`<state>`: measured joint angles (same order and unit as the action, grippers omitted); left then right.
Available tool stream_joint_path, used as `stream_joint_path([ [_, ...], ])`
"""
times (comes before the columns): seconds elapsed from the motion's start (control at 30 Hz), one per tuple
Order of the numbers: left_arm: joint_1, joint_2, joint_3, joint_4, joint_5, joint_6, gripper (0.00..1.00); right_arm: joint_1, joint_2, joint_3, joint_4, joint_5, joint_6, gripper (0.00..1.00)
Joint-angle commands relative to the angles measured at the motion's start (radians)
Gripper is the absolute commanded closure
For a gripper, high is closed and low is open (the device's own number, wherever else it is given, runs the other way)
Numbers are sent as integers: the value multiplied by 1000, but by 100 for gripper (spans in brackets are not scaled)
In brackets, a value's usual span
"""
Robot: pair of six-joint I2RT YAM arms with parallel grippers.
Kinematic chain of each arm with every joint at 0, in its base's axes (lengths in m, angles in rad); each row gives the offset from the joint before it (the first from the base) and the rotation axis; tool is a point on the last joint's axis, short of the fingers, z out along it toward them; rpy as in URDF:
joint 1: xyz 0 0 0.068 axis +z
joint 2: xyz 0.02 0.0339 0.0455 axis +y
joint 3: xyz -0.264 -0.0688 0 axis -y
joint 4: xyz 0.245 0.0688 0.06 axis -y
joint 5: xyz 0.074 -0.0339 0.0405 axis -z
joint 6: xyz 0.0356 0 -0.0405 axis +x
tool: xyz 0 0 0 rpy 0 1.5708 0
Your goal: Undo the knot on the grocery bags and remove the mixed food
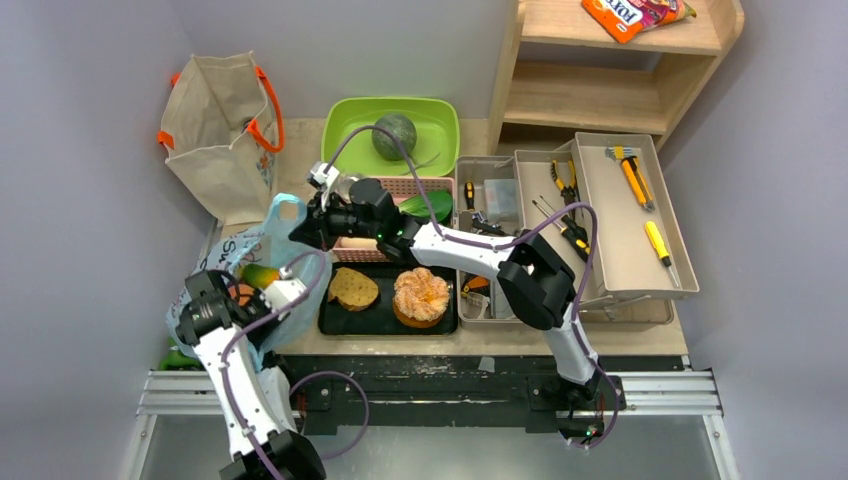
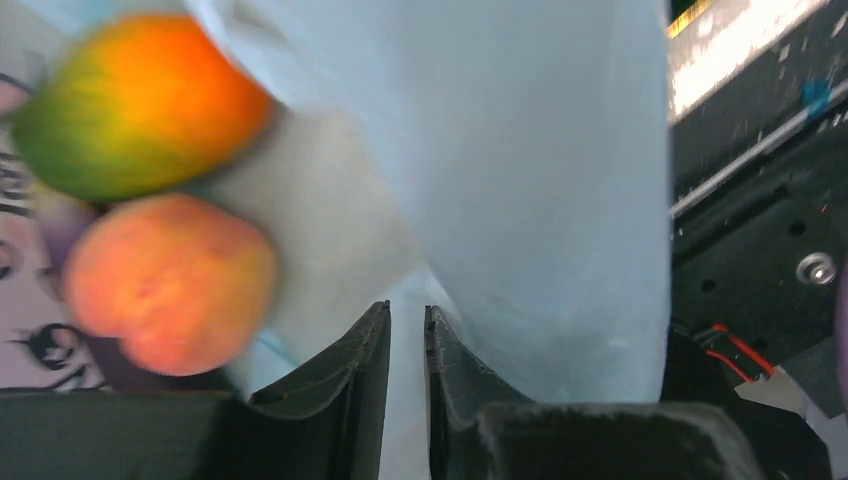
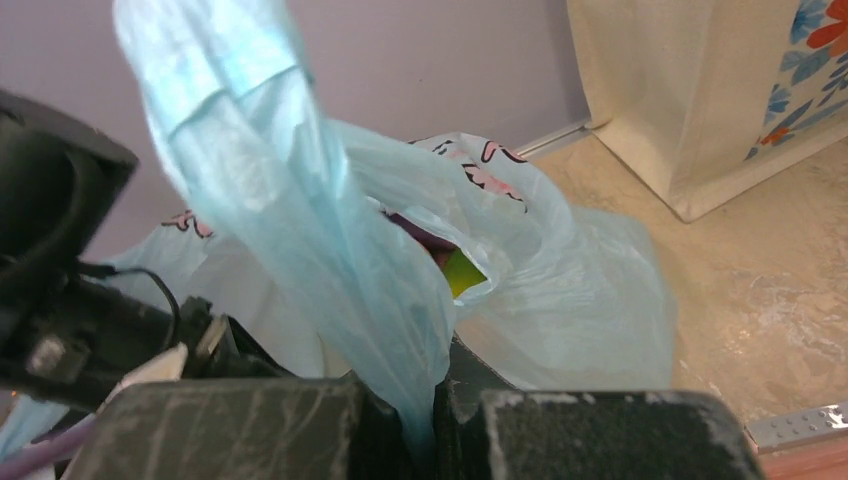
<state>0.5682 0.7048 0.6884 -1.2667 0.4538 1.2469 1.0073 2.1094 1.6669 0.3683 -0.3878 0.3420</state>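
**Only the right gripper pinches the light-blue bag**

Top view: the left arm is folded low, with the left gripper (image 1: pixel 258 283) inside the light-blue bag (image 1: pixel 232 255) at the tabletop's (image 1: pixel 500 340) left edge. The right arm reaches across, and the right gripper (image 1: pixel 308 230) holds the bag's top up.
Left wrist: the jaws are nearly together, empty, in front of bag film, beside a peach (image 2: pixel 170 280).
Right wrist: the jaws are clamped on bag film.

Plain lilac-grey walls (image 1: pixel 80 150) rise behind and left of the right end effector (image 1: pixel 303 230). A wooden shelf unit (image 1: pixel 600 100) stands well to its right, at the back of the pale bench (image 1: pixel 300 165).
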Motion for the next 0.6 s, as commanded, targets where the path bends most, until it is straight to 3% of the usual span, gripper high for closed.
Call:
stream_joint_path([
  [0.0, 23, -77, -149, 24, -117, 195, 80, -10, 23, 8, 31, -7, 32, 100],
  [0.1, 24, -30, -173, 112, -163, 120, 78, -10, 30, 8, 33, -9, 24, 100],
  [0.27, 30, 142, -121, 411, -216, -100, 74, -18, 39, 23, 36, -2, 13, 100],
  [0.57, 16, 597, 250, 620, -166, -357, 67, -73, 42, 52, 70, 58, 51, 100],
])
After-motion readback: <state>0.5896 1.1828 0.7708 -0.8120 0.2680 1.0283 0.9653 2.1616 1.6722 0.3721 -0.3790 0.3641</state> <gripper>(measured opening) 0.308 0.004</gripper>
